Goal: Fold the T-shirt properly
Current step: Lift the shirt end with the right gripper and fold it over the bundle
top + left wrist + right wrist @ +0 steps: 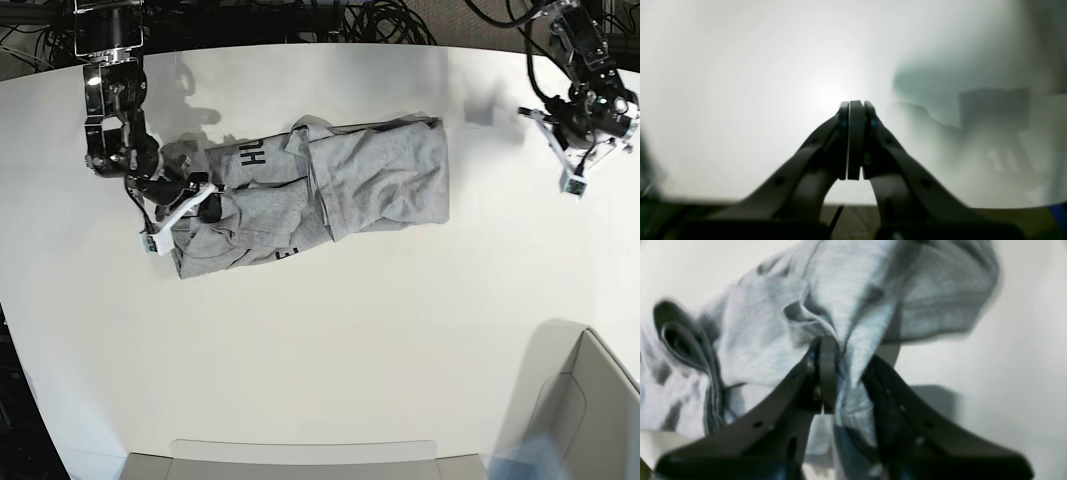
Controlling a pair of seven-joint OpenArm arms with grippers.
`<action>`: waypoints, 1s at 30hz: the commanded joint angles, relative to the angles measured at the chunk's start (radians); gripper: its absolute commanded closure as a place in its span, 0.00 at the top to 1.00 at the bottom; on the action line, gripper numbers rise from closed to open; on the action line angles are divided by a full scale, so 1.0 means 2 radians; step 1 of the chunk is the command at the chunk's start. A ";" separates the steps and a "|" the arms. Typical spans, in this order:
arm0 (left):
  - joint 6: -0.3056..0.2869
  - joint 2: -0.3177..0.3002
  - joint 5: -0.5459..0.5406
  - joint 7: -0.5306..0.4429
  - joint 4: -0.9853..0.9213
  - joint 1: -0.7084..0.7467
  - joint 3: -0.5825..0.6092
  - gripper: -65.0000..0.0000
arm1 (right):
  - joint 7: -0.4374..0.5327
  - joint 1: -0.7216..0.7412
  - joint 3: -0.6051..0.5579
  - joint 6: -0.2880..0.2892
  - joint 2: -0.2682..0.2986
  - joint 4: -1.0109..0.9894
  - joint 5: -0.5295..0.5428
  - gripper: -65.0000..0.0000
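Observation:
The heather-grey T-shirt (370, 180) lies crumpled and partly folded over itself on the white table (320, 340), with bits of black lettering showing near its left end. My right gripper (200, 195) is at that left end, shut on a bunched ridge of the T-shirt (846, 280). In the right wrist view the cloth is pinched between the fingers of the right gripper (843, 353) and lifted into folds. My left gripper (535, 118) hovers over bare table at the far right, well away from the shirt. Its fingers (855, 110) are pressed together with nothing between them.
A grey open box (590, 400) stands at the table's near right corner. A pale tray edge (300, 455) runs along the front. Black cables (380, 20) lie behind the far edge of the table.

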 commanded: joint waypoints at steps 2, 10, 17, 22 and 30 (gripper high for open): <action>0.000 -0.021 0.013 -0.008 0.008 0.009 -0.021 0.00 | 0.014 0.008 -0.027 -0.012 -0.001 0.043 -0.017 0.00; 0.000 -0.024 0.072 -0.008 0.007 0.022 -0.023 0.00 | 0.014 0.024 -0.149 -0.108 -0.009 0.110 -0.096 0.00; 0.000 -0.024 0.106 -0.008 0.007 0.034 -0.022 0.00 | -0.023 0.080 -0.267 -0.186 -0.017 0.118 -0.162 0.00; 0.000 -0.024 0.106 -0.008 0.007 0.035 -0.023 0.00 | -0.060 0.113 -0.324 -0.194 -0.048 0.118 -0.214 0.00; 0.000 -0.024 0.112 -0.008 0.004 0.035 -0.022 0.00 | -0.132 0.135 -0.411 -0.192 -0.118 0.107 -0.336 0.00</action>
